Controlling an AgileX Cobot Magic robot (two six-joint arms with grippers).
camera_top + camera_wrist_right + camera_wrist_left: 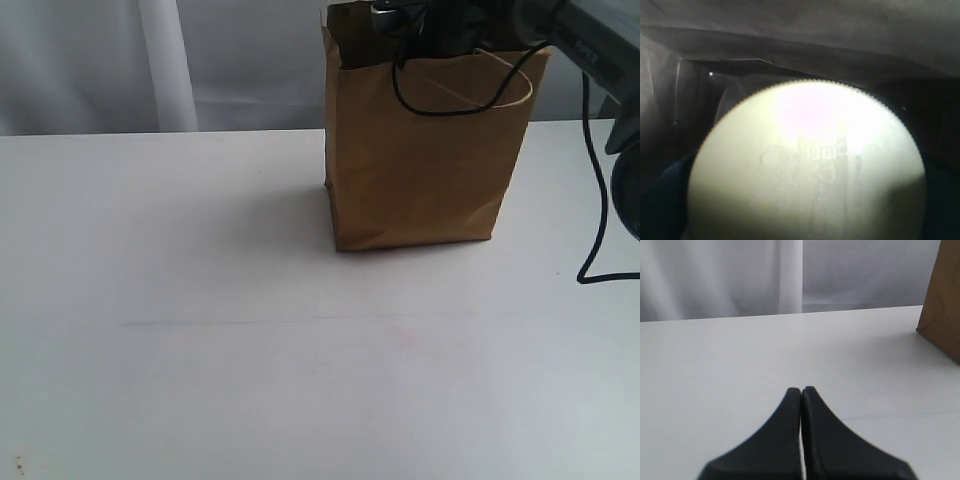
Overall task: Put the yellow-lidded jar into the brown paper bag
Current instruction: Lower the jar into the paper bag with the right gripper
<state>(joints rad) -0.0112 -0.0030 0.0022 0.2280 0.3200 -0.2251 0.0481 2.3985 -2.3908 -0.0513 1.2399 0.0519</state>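
The brown paper bag [415,150] stands upright at the back of the white table, and its dark inner walls [790,35] fill the right wrist view. My right arm [565,35] reaches over the bag's top and its gripper is down in the bag's mouth. The yellow-lidded jar shows only as its wide pale lid [807,165], close under the right wrist camera and inside the bag. The lid hides the fingertips, and dark shapes flank it on both sides. My left gripper [801,390] is shut and empty, well above bare table to the left of the bag [942,305].
A black cable [600,200] hangs from the right arm beside the bag and loops onto the table [200,300]. A grey curtain [120,60] hangs behind the table's far edge. The bag's loop handle [500,75] lies against its front face.
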